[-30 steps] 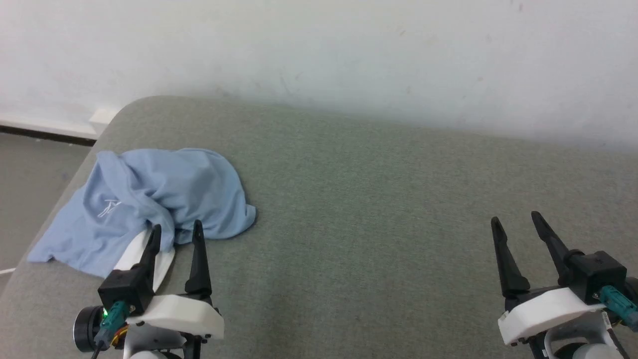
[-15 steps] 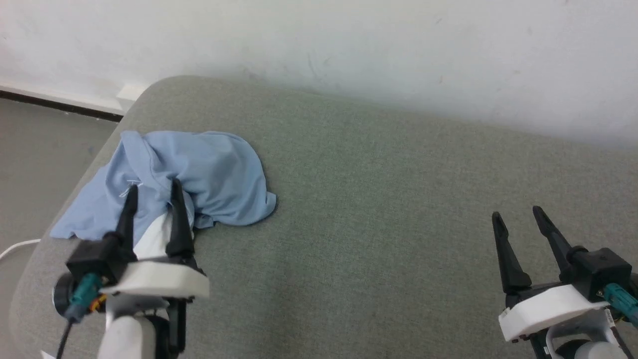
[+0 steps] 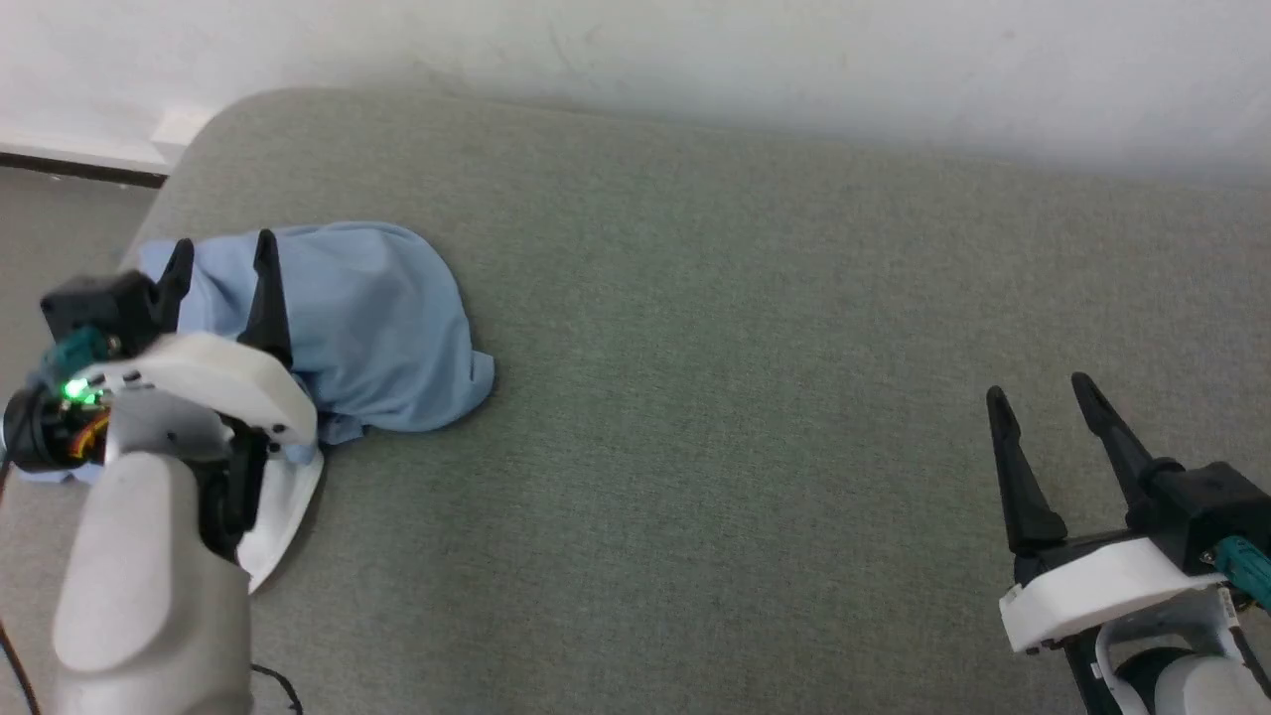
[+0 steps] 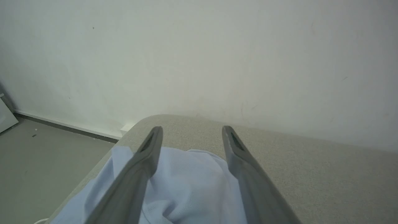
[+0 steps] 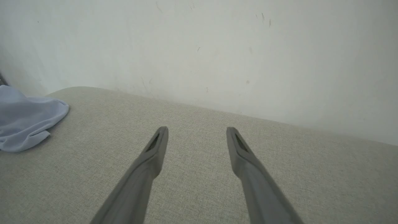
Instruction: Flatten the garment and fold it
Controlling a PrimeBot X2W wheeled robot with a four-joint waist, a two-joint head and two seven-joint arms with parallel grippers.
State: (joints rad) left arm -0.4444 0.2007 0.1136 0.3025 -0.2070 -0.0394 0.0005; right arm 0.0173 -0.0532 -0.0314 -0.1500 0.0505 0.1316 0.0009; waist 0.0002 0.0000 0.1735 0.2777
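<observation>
The garment (image 3: 377, 318) is a light blue T-shirt lying crumpled in a heap at the left end of a grey-green cushioned surface (image 3: 745, 328), with a white part (image 3: 288, 501) poking out near my left arm. My left gripper (image 3: 223, 248) hangs open above the heap, nothing between its fingers; the left wrist view has the garment (image 4: 189, 183) under the spread fingers (image 4: 146, 158). My right gripper (image 3: 1038, 392) stands open far to the right over bare cushion. The right wrist view shows the garment (image 5: 28, 118) at its far left.
A white wall (image 3: 695, 50) runs behind the cushion. The cushion's rounded left corner (image 3: 213, 114) drops to a grey floor (image 3: 60, 214) with a dark baseboard strip. A thin dark cable (image 3: 273, 680) lies near my left forearm.
My left arm has advanced over the garment, its fingertips now past the heap's far side. The head camera has shifted, so the whole scene sits differently. The right gripper has hardly moved.
</observation>
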